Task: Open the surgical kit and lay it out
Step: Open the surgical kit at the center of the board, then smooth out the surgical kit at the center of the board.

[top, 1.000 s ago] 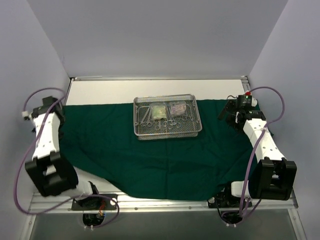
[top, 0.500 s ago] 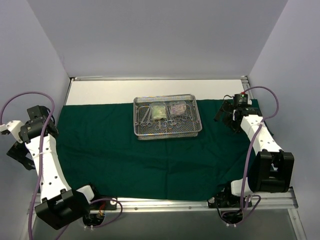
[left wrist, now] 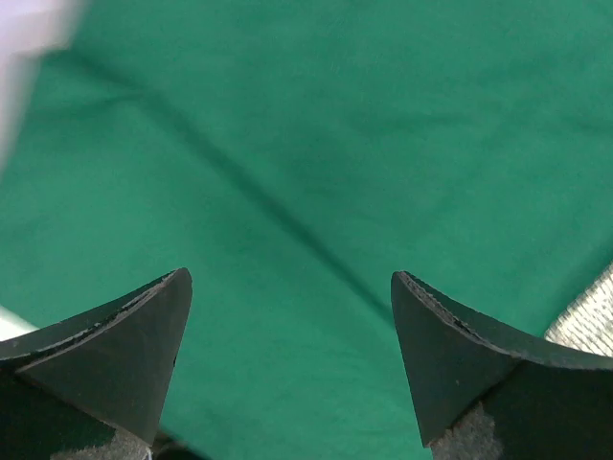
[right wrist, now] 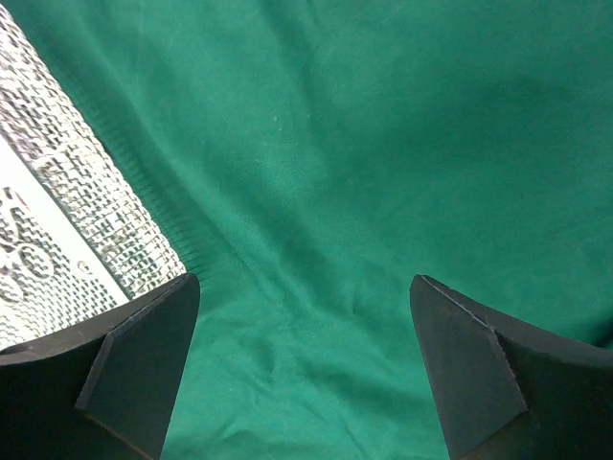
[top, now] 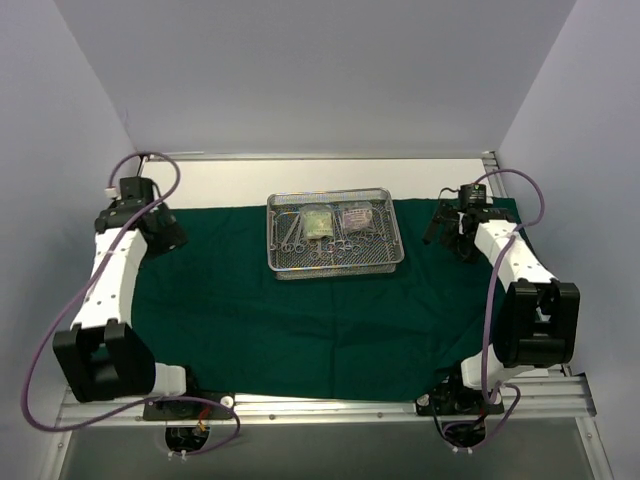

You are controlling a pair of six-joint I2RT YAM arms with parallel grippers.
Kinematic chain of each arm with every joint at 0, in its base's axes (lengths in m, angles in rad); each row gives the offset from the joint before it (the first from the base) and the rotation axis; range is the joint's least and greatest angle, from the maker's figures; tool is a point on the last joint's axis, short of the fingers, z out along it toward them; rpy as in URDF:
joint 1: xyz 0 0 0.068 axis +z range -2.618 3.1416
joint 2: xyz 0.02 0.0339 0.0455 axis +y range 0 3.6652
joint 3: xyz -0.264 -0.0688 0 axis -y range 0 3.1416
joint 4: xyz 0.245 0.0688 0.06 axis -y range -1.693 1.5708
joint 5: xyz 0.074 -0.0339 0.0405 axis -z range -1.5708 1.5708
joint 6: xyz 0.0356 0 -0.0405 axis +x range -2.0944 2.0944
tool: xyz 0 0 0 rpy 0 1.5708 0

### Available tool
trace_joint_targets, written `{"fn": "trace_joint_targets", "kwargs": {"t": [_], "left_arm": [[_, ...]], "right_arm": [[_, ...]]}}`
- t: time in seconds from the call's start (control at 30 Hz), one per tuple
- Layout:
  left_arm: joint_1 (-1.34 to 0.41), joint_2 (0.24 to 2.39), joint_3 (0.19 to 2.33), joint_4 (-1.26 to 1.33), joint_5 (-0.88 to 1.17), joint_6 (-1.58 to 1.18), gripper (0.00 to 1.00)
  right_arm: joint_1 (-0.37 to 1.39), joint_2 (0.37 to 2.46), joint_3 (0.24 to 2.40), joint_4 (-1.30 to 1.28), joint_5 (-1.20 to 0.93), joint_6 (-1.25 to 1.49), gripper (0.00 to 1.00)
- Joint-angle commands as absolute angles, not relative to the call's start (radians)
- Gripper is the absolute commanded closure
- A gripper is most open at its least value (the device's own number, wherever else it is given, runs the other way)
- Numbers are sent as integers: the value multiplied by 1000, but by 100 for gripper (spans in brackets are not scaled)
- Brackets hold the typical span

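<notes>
Cloth (top: 300,310) spread flat on the bench (top: 210,185); tray (top: 334,265) at its far middle, holding clamps (top: 292,232) and pouches (top: 318,222). Your left claw (left wrist: 289,276) and right claw (right wrist: 305,279) hover over cloth, jaws apart, empty. Unwrapping looks done; next, lift items from the tray.

The overhead camera sits high at six o'clock, facing twelve. Both wrist cameras look down close on the cloth (top: 300,320), each catching an edge of the tray (top: 335,266).

Green wrap (top: 300,310) spread flat; mesh tray (top: 335,265) atop, holding clamps (top: 292,232), pouches (top: 319,221)
</notes>
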State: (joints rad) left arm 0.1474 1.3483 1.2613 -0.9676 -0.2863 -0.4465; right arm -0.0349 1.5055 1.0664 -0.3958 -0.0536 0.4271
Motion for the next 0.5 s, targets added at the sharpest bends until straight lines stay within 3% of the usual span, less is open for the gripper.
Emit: {"fn": "trace_joint_targets", "kwargs": {"t": [0.0,0.37,0.43,0.47], "left_arm": [[66,1439,1273,-821,-137,-403,5],[-78,1715,1287,-744,-72,-400,0],[-89,1741,1281,-724,-66,-405,0],[-90,1768,1278,-719,-66,-405,5]], "right_arm": [[-12,1545,1097,-403,-45,402,13],[63,1657,1031,-324,-11,408,23],[63,1669,1025,-318,-9,405,24],[64,1684,1020,-310,-9,402,25]]}}
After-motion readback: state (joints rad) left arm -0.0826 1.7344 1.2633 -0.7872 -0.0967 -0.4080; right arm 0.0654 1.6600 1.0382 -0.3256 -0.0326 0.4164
